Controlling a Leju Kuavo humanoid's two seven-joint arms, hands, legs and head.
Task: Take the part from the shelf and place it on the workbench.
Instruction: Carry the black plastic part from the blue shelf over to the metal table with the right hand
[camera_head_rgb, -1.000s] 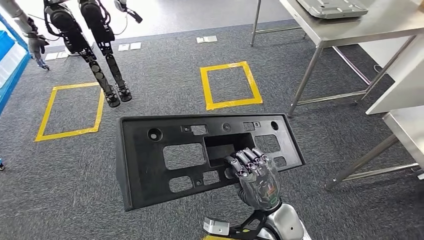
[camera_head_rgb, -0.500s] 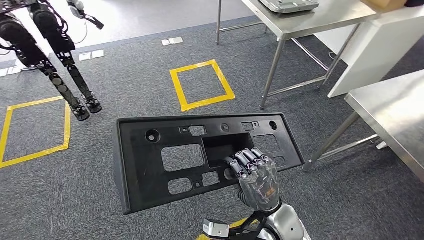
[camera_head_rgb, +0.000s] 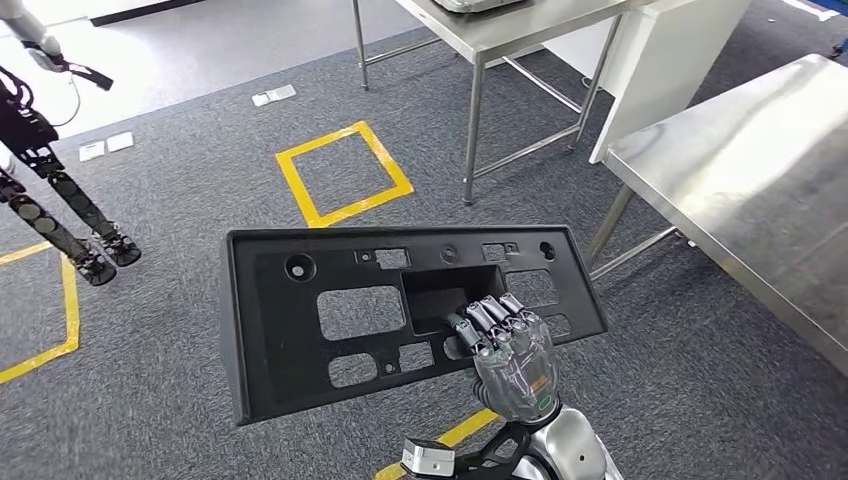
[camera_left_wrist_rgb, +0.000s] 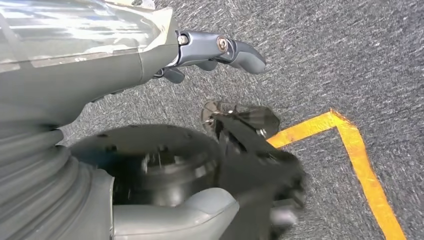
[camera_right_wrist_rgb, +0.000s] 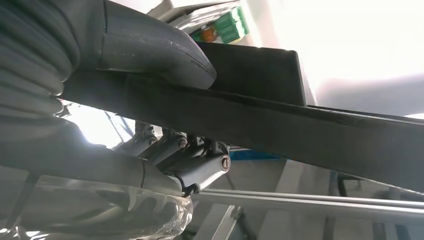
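The right hand (camera_head_rgb: 510, 345) gripped the wide black plastic panel with cut-outs (camera_head_rgb: 400, 310) at its central recess, carried level over grey carpet. Left hand (camera_left_wrist_rgb: 220, 50) hung empty, fingers loose. Best kept flat while approaching the steel worktop (camera_head_rgb: 760, 190) ahead-right.

right robot hand (camera_right_wrist_rgb: 150, 150): grips black part (camera_right_wrist_rgb: 300, 130) | thumb (camera_right_wrist_rgb: 155, 47): pressed on one face of the part | dark fingers (camera_right_wrist_rgb: 200, 167): on the part's opposite face | metal bar (camera_right_wrist_rgb: 310, 202): beyond the part
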